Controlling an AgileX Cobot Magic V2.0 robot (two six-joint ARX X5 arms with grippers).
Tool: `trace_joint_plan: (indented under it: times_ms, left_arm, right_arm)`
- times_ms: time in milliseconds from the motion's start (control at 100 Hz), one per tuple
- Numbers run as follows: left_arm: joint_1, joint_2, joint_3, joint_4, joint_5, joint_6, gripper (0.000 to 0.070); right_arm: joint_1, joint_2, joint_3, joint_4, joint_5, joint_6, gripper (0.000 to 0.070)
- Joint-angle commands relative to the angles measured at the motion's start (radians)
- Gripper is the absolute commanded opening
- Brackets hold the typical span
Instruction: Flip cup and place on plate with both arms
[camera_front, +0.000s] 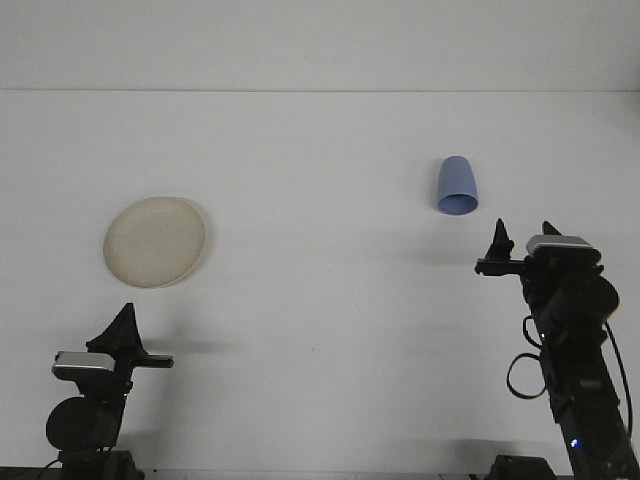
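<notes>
A blue cup (457, 186) rests on the white table at the right rear, its wide end toward me and its narrow end pointing away. A cream round plate (155, 241) lies flat at the left. My right gripper (523, 236) is raised in front of the cup and slightly to its right, a short gap away. Its two fingertips (498, 236) are spread apart and hold nothing. My left gripper (124, 325) stays low near the front edge, below the plate, with its fingers together in one point and nothing in them.
The white table (320, 290) runs back to a pale wall. Dark cables hang beside the right arm (575, 360) at the lower right.
</notes>
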Motion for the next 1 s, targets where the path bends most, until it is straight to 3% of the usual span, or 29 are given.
trace_joint_plan:
  times_ms: [0, 500, 710, 990]
  left_arm:
    - [0.001, -0.001, -0.019, 0.010, -0.003, 0.002, 0.0014]
    - [0.001, -0.001, -0.019, 0.010, -0.003, 0.002, 0.0014]
    - [0.001, -0.001, -0.019, 0.010, -0.003, 0.002, 0.0014]
    - [0.001, -0.001, -0.019, 0.010, -0.003, 0.002, 0.0014]
  right_arm:
    - [-0.002, 0.079, 0.008, 0.026, -0.003, -0.041, 0.0511]
    - [-0.003, 0.637, 0.014, 0.544, -0.020, -0.165, 0.0511]
    - [-0.005, 0.801, 0.097, 0.586, -0.020, -0.228, 0.0511]
    - [-0.011, 0.962, 0.256, 0.591, -0.020, -0.253, 0.0510]
